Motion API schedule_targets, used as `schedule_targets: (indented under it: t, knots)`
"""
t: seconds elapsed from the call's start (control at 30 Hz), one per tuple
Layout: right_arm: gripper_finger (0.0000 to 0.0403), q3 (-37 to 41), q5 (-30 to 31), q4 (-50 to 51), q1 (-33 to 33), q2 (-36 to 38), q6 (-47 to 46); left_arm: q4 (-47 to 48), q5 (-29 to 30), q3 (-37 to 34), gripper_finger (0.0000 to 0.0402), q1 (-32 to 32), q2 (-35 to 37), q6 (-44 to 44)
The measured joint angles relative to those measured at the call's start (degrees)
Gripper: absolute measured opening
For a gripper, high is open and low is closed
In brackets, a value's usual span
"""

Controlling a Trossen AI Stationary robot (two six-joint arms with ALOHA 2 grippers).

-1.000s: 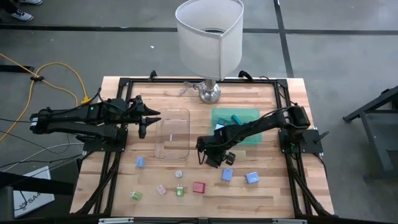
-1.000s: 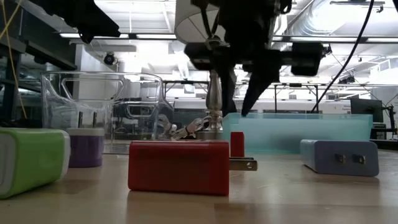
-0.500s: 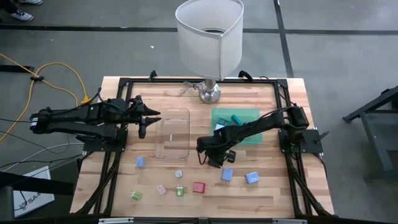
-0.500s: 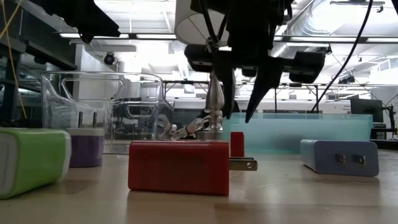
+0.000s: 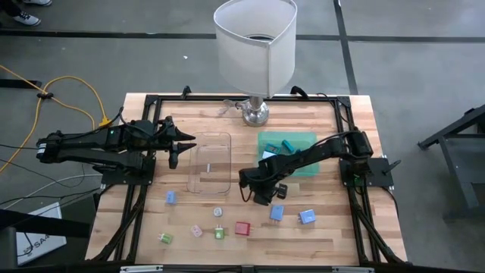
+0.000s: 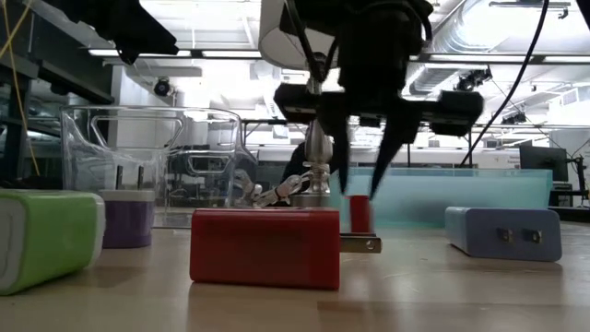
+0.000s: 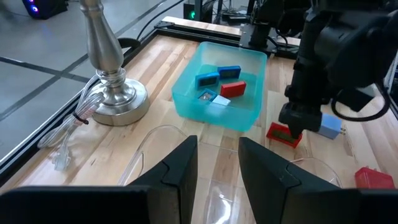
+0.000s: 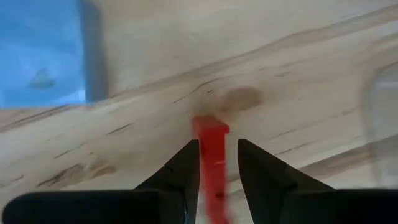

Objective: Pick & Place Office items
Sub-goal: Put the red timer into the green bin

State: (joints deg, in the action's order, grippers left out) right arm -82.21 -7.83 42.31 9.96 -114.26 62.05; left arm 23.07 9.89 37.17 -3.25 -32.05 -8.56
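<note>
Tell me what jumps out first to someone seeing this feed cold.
The big white lamp at the table's far edge dominates. Next comes the right gripper near the table's middle, between the clear tray and the teal tray, its fingers either side of a small red piece. The left gripper waits by the clear tray, and coloured blocks dot the near side.

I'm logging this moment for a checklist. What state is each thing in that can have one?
Right gripper: still lowering to the table, fingers either side of the red stick; grip not clear.
Red stick: on the wood, outside both trays.
Left gripper: waiting over the clear tray, holding nothing.
Clear tray: upright, nothing visible inside.
Teal tray: holds several small pieces.
Red charger: on its side, prongs out.
</note>
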Motion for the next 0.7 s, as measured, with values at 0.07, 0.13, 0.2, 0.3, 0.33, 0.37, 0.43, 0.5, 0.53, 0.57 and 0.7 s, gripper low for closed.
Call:
schedule_targets:
  t: [0.07, 0.13, 0.2, 0.3, 0.33, 0.37, 0.43, 0.5, 0.53, 0.57, 0.7]
  knots:
    - [0.0096, -0.08, 0.16, -0.6, 0.01, -0.35, 0.31, 0.0, 0.0, 0.0, 0.011, 0.0, 0.02, 0.0]
    - [0.0096, 0.06, 0.12, 0.23, -0.01, -0.5, 0.82, 0.0, 0.01, 0.0, 0.011, -0.02, 0.02, 0.0]
    - [0.0096, -0.02, -0.03, -0.51, -0.01, -0.74, 0.99, 0.01, 0.01, 0.0, 0.011, 0.0, 0.02, 0.0]
    - [0.0096, 0.05, 0.12, -0.36, -0.01, -1.33, 1.02, 0.0, 0.01, 0.0, 0.011, 0.0, 0.02, 0.0]
    - [0.0096, 0.09, 0.17, -0.12, -0.01, -1.33, 1.02, 0.0, 0.02, 0.0, 0.011, 0.0, 0.02, 0.0]
    - [0.0096, 0.06, 0.17, -0.38, -0.01, -1.29, 1.02, 0.0, 0.02, 0.0, 0.011, -0.02, 0.02, 0.0]
    - [0.0096, -0.02, 0.15, -0.67, -0.01, -1.27, 1.02, 0.0, 0.01, -0.01, 0.011, 0.0, 0.02, 0.0]
    - [0.0096, 0.0, 0.19, -0.49, -0.01, -1.27, 1.02, 0.0, 0.0, 0.0, 0.011, -0.02, 0.02, 0.0]
    - [0.0096, 0.0, 0.17, -0.57, -0.01, -1.27, 1.02, 0.0, 0.01, -0.02, 0.011, -0.02, 0.0, 0.0]
    - [0.0096, 0.0, 0.17, -0.58, -0.01, -1.27, 1.0, 0.0, 0.01, -0.02, 0.011, -0.01, 0.01, 0.0]
    - [0.0096, 0.0, 0.17, -0.51, -0.01, -1.27, 0.93, 0.0, 0.02, -0.01, 0.011, -0.02, 0.0, 0.0]
